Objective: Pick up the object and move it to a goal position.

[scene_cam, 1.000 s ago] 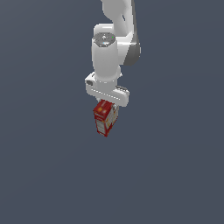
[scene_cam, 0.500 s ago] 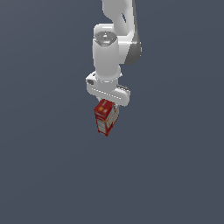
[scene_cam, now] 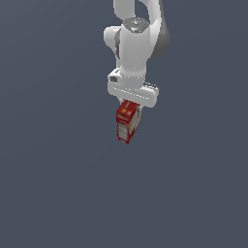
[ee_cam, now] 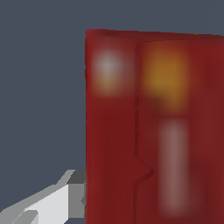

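Observation:
The object is a small red carton (scene_cam: 128,124) with white and yellow printed panels. It hangs below my white gripper (scene_cam: 131,104), which is shut on its upper end; the fingers are mostly hidden behind the carton and the hand. The carton is held in the air, tilted a little, over the plain grey ground. In the wrist view the red carton (ee_cam: 153,127) fills most of the picture, blurred, with one grey-white finger (ee_cam: 65,197) pressed against its side.
The white arm (scene_cam: 138,43) rises from the gripper toward the top edge of the exterior view. Only a flat dark grey ground (scene_cam: 58,193) surrounds it. No goal marker shows.
The arm and the carton have shifted clearly toward the exterior view's right and top. The grip has not changed.

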Action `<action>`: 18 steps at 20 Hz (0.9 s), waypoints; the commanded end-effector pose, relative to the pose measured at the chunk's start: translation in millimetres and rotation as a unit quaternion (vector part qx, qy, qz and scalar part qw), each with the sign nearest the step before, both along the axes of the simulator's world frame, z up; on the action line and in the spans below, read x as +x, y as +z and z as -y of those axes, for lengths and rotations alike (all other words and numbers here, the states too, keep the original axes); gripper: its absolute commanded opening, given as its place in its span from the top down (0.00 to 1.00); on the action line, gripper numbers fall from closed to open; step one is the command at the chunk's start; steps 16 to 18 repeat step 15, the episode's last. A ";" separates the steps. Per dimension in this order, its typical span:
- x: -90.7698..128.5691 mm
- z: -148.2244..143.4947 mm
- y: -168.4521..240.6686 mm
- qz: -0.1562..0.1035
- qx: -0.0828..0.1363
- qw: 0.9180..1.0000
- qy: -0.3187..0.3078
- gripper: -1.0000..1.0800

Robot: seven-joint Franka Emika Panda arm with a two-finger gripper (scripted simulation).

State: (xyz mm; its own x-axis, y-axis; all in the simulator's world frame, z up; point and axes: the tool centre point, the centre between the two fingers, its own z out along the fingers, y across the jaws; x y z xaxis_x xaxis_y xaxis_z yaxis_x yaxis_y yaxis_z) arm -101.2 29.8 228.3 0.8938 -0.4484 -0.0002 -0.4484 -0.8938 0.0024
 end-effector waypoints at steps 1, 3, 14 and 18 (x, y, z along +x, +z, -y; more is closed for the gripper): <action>-8.9 -21.2 14.8 0.001 0.000 1.000 0.000 1.00; -15.7 -37.3 25.7 0.001 0.000 1.000 0.000 1.00; -34.5 -87.7 59.4 0.001 0.000 1.000 0.000 1.00; -34.6 -88.1 59.6 0.001 0.000 1.000 0.000 1.00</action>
